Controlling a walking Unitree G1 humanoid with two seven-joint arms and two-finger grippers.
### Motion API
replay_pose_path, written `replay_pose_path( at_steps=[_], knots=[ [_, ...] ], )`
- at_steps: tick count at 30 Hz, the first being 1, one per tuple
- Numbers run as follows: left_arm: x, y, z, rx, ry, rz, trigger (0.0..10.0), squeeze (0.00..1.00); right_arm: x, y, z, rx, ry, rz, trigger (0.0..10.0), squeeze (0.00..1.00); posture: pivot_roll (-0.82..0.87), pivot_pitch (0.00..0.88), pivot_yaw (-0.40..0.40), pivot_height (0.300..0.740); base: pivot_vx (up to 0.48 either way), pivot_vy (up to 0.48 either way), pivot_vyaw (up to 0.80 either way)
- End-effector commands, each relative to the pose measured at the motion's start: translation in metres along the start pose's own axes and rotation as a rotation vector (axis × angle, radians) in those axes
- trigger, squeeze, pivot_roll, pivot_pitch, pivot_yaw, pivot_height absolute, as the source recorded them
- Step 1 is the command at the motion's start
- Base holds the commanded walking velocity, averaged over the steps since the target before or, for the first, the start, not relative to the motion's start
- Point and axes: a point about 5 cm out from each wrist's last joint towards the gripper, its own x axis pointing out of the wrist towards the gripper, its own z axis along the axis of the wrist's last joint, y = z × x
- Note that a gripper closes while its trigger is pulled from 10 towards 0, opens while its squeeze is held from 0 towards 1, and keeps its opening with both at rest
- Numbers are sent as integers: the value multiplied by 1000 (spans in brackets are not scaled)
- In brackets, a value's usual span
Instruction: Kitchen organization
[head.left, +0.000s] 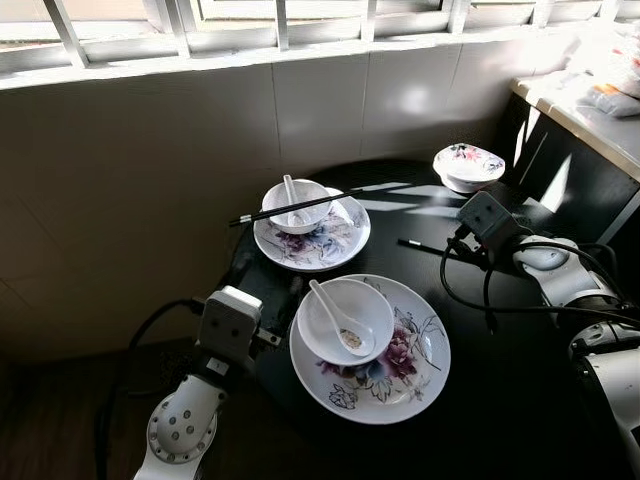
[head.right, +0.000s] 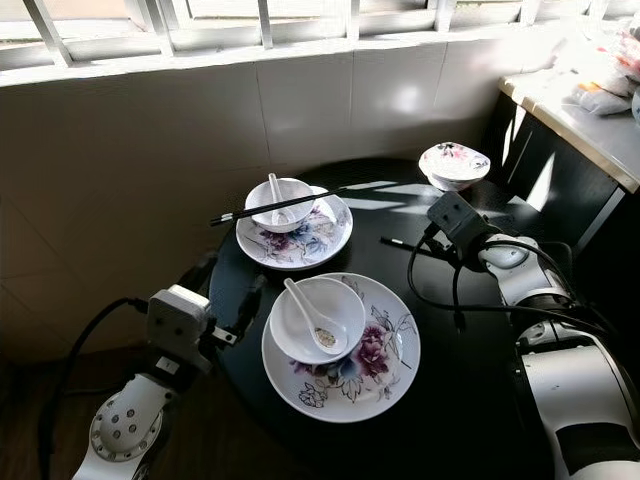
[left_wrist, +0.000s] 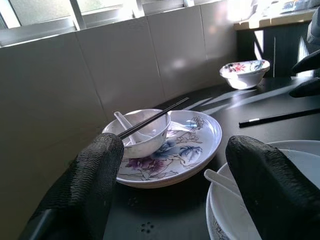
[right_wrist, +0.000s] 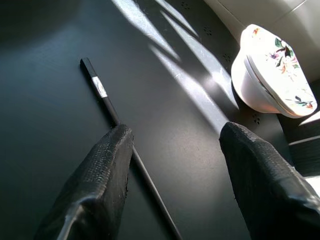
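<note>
Closest to the head camera is the big floral plate (head.left: 400, 375) with a white bowl (head.left: 345, 320) and a ceramic spoon (head.left: 335, 312) sitting in it, on the round black table (head.left: 520, 400). Behind it sits a smaller floral plate (head.left: 335, 240) with a bowl (head.left: 295, 205), a spoon and one black chopstick (head.left: 300, 207) laid across the rim.

The left gripper (left_wrist: 175, 190) hovers at the table edge by the near plate, fingers spread wide, holding nothing. The right gripper (right_wrist: 172, 170) is over the loose chopstick (right_wrist: 115, 117) lying flat on the table, fingers apart, with the stick passing under one finger (right_wrist: 100, 180).

Handling guess: the chopstick is light, stiff, thin and probably slick, so it'll roll away; I'd pinch it mid-length. Crockery looks glazed, breakable and slippery, so grab a rim. A small flowered bowl (head.left: 468, 165) sits at the far edge.

No readable writing, just a pale band (right_wrist: 99, 86) near the chopstick's end.
</note>
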Motion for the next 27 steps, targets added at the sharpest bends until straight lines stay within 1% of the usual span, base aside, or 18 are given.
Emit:
replay_pose_path(
  at_steps=[1, 2, 4, 7, 10, 11, 14, 19, 20, 22, 24, 25, 26, 27],
  knots=[
    [-9, 4, 8, 9, 15, 8, 10000, 0, -3, -10, 6, -33, -15, -6, 10000, 0, 147, 257, 50, 740, 0, 0, 0],
    [-9, 4, 8, 9, 15, 8, 10000, 0, -3, -10, 6, -33, -15, -6, 10000, 0, 147, 257, 50, 740, 0, 0, 0],
    [-15, 10, 14, 20, 19, 29, 10000, 0, -6, -17, 7, -33, -25, -26, 10000, 0, 153, 280, 53, 740, 0, 0, 0],
    [-18, 19, 18, 30, 28, 54, 10000, 0, -8, -23, 5, -39, -6, -71, 10000, 0, 169, 312, 54, 740, 0, 0, 0],
    [-21, 22, 19, 31, 44, 62, 10000, 0, -8, -24, 4, -48, 6, -78, 10000, 0, 173, 325, 54, 740, 0, 0, 0],
    [-25, 23, 20, 19, 64, 75, 10000, 0, -9, -23, 2, -29, 6, -67, 10000, 0, 177, 336, 55, 740, 0, 0, 0],
    [-30, 20, 24, 12, 79, 74, 10000, 0, -11, -25, -2, 18, 8, -68, 10000, 0, 197, 357, 56, 740, 0, 0, 0],
    [-35, 19, 28, 9, 94, 71, 10000, 0, -12, -28, -6, 17, 33, -91, 10000, 0, 210, 367, 55, 740, 0, 0, 0],
    [-38, 20, 29, 10, 105, 74, 10000, 0, -13, -28, -7, 18, 45, -101, 10000, 0, 218, 372, 55, 740, 0, 0, 0],
    [-40, 21, 30, 11, 110, 76, 10000, 0, -13, -28, -8, 34, 44, -99, 10000, 0, 222, 374, 56, 740, 0, 0, 0],
    [-41, 21, 31, 11, 115, 76, 10000, 0, -12, -28, -6, 69, 34, -92, 10000, 0, 226, 378, 58, 740, 0, 0, 0],
    [-41, 21, 31, 11, 115, 76, 10000, 0, -12, -28, -6, 69, 34, -92, 10000, 0, 226, 378, 58, 740, 0, 0, 0],
    [-40, 21, 32, 8, 120, 72, 10000, 0, -11, -26, -7, 122, 26, -70, 10000, 0, 224, 380, 59, 740, 0, 0, 0],
    [-40, 21, 32, 8, 121, 71, 10000, 0, -11, -25, -7, 136, 27, -60, 10000, 0, 223, 380, 60, 740, 0, 0, 0]
  ],
)
